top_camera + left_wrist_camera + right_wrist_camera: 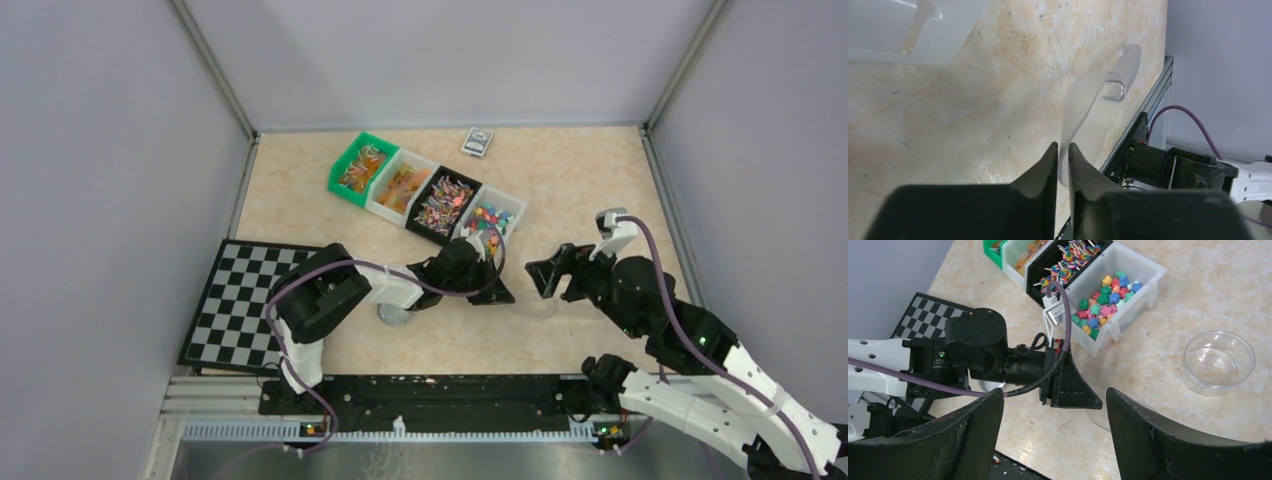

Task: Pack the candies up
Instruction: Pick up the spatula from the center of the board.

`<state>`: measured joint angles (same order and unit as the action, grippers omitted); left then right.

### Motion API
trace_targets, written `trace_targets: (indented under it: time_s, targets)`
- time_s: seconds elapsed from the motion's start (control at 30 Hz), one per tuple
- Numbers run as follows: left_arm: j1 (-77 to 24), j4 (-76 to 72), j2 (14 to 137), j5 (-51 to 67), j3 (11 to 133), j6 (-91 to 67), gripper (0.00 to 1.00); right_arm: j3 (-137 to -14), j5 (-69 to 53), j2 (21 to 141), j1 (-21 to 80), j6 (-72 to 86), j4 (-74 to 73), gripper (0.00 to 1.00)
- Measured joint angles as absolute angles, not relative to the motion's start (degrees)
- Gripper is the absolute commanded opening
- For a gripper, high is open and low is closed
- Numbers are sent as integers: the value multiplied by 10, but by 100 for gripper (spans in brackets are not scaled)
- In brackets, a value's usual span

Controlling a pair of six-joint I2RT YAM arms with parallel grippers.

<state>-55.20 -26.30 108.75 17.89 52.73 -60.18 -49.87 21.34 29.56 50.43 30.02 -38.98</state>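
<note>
Left gripper (1063, 147): jaws clamped on a clear plastic scoop (1088, 110), lower centre. Right gripper (1054, 392): jaws wide apart, holding nothing. Tiny bright candies (440, 200) lie in a row of four plastic bins (338, 178), upper centre. A small clear round cup (1218, 362) stands nearby.

Left arm reaches right across the centre; left gripper (1063, 148) is low, jaws pinched nearly closed on the clear scoop. Right arm is bent inward; right gripper (1054, 392) faces left, jaws wide apart.
</note>
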Motion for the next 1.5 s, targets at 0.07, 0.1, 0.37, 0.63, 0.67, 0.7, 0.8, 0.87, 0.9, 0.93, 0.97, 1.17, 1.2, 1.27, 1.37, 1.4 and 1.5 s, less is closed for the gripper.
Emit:
trace_targets:
  time_s: [0.07, 0.1, 0.37, 0.63, 0.67, 0.7, 0.8, 0.87, 0.9, 0.93, 0.97, 1.17, 1.2, 1.27, 1.37, 1.4, 1.5]
  targets:
    - [-552, -260, 1088, 179, 527, -598, 0, -497, 213, 296, 504, 300, -390, 73]
    - [-549, -257, 1088, 181, 527, -594, 0, -495, 213, 297, 504, 300, -390, 72]
    - [-499, -185, 988, 190, 484, -545, 0, -495, 178, 339, 504, 292, -395, 71]
    - [-410, 27, 819, 205, 524, -390, 0, -495, 114, 431, 504, 265, -394, 63]
    - [-403, 54, 808, 212, 534, -369, 0, -495, 107, 441, 505, 261, -393, 61]
    - [-396, 84, 799, 221, 544, -345, 0, -495, 100, 449, 505, 255, -392, 59]
    - [-382, 160, 773, 251, 564, -278, 0, -499, 75, 474, 504, 233, -386, 54]
    - [-379, 204, 762, 290, 573, -236, 0, -510, 47, 497, 504, 215, -378, 51]
    - [-379, 220, 760, 314, 576, -220, 0, -513, 36, 506, 505, 209, -372, 50]
    - [-379, 238, 759, 343, 580, -204, 0, -516, 24, 515, 504, 205, -364, 48]
    - [-379, 251, 759, 368, 583, -191, 0, -515, 11, 524, 504, 199, -353, 47]
    - [-380, 289, 759, 457, 596, -146, 0, -509, -63, 541, 504, 188, -304, 45]
    - [-380, 291, 759, 464, 597, -143, 0, -503, -77, 541, 504, 189, -291, 45]
    - [-380, 292, 759, 480, 600, -135, 0, -487, -103, 541, 504, 191, -268, 45]
    - [-380, 292, 760, 501, 603, -130, 0, -463, -132, 542, 504, 196, -249, 42]
    - [-380, 292, 761, 507, 604, -128, 0, -457, -138, 543, 504, 197, -245, 37]
    - [-380, 292, 764, 520, 604, -122, 2, -451, -145, 551, 504, 201, -239, 13]
